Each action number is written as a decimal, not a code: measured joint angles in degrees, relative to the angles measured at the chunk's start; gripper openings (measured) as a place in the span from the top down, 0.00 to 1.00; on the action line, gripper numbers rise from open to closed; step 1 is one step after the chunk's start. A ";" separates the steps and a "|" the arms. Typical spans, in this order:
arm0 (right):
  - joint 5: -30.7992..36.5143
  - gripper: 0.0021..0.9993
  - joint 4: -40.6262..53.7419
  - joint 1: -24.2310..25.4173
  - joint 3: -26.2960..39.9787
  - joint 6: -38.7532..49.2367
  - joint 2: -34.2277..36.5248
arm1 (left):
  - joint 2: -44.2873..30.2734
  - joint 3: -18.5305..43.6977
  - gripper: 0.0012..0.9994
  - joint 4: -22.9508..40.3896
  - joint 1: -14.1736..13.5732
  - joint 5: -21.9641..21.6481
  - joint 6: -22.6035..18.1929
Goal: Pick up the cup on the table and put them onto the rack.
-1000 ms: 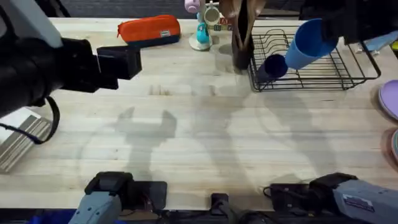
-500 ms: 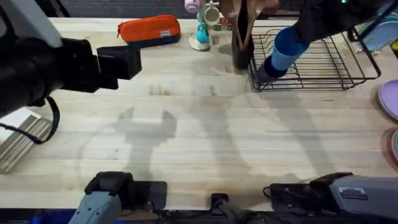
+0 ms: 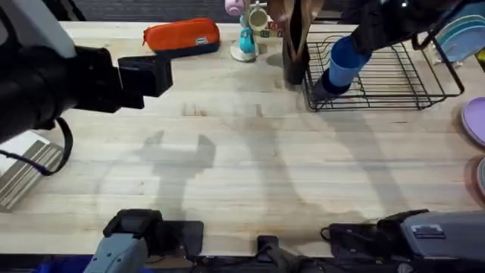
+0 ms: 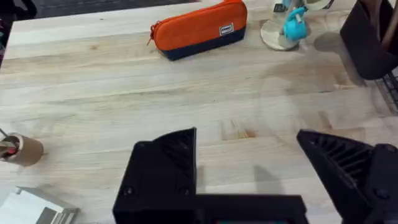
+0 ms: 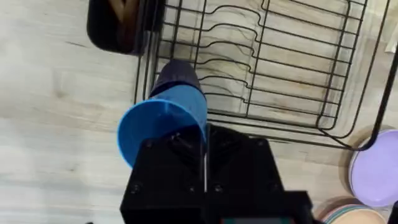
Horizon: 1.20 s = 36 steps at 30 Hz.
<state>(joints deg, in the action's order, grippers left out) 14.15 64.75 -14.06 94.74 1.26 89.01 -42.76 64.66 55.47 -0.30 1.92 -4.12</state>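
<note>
The bright blue cup (image 3: 345,61) hangs tilted over the left end of the black wire rack (image 3: 394,72), just above a dark navy cup (image 3: 324,85) that lies in the rack. My right gripper (image 3: 358,47) is shut on the blue cup. In the right wrist view the cup (image 5: 163,127) shows its open mouth, held at its rim by the right gripper (image 5: 186,146), with the rack (image 5: 280,74) and the navy cup (image 5: 177,78) beyond it. Far to the left, my left gripper (image 3: 144,76) hovers high over the table (image 3: 242,167). Its fingers (image 4: 165,171) stand open with nothing between them.
A dark utensil holder (image 3: 294,53) stands against the rack's left side. An orange pencil case (image 3: 182,36) and a teal figurine (image 3: 245,42) sit at the back. Coloured plates (image 3: 474,121) lie at the right edge, and a flat stack (image 3: 26,171) lies at the left.
My right gripper has carried the blue cup down and to the left, from above the rack's middle to just over its left end. The left arm has not moved.
</note>
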 joint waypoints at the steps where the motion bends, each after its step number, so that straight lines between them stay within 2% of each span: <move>1: 0.00 0.97 -0.11 0.06 0.00 0.00 0.19 | 0.00 0.00 0.01 -0.01 0.00 0.00 0.00; 23: -0.02 0.97 -0.83 0.11 0.00 -4.02 5.23 | 0.00 0.00 0.01 -0.17 0.00 0.01 -0.02; 36: -0.02 0.97 0.44 0.11 0.00 -4.09 5.36 | 0.00 0.00 0.01 -0.25 0.00 0.01 0.00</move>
<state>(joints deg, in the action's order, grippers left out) 14.13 65.19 -13.96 94.74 -2.83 94.37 -42.76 64.66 55.22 -0.30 1.93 -4.12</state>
